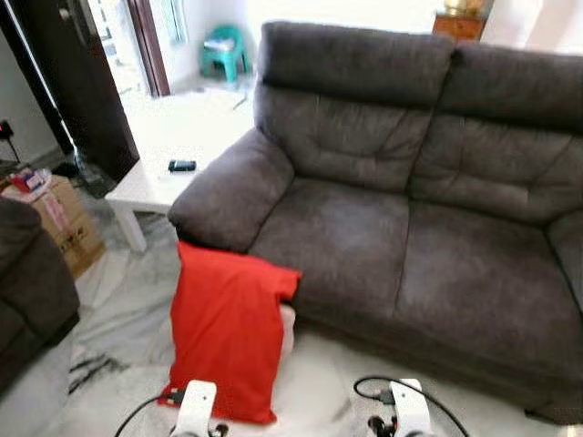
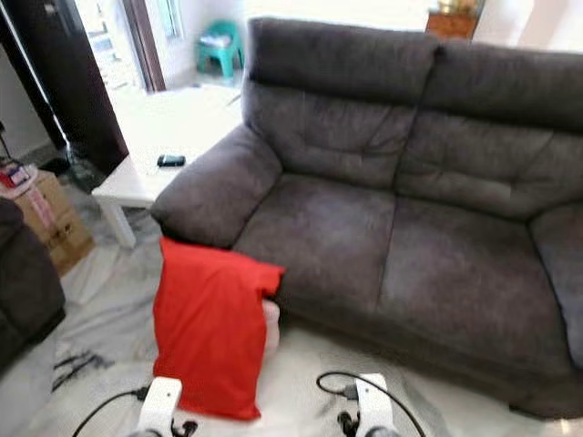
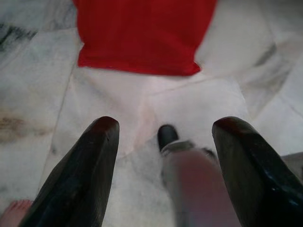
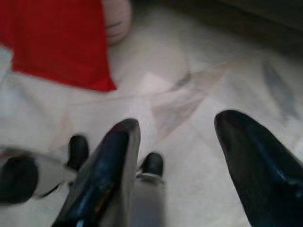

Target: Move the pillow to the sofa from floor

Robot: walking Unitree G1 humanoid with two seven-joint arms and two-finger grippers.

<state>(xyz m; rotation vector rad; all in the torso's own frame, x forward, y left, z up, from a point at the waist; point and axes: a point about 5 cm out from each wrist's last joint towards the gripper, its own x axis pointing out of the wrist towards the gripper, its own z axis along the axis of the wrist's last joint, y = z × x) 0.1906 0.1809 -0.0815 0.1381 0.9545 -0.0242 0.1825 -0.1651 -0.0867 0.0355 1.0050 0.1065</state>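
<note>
A red pillow (image 1: 228,332) stands on its edge on the marble floor (image 1: 127,319), leaning against the front of the dark grey sofa (image 1: 410,209) below its left armrest. A pale cushion corner peeks out behind the pillow. Both arms hang low in front of me, with white wrists at the bottom of the left eye view. My left gripper (image 3: 163,165) is open above the floor, the pillow (image 3: 142,33) a short way ahead of its fingers. My right gripper (image 4: 189,165) is open too, over bare floor, the pillow (image 4: 52,42) off to one side.
A white low table (image 1: 173,146) with a small black device (image 1: 181,166) stands left of the sofa. A cardboard box (image 1: 59,218) and another dark sofa's arm (image 1: 27,282) sit at the far left. A bare foot (image 3: 12,215) is at the edge of the left wrist view.
</note>
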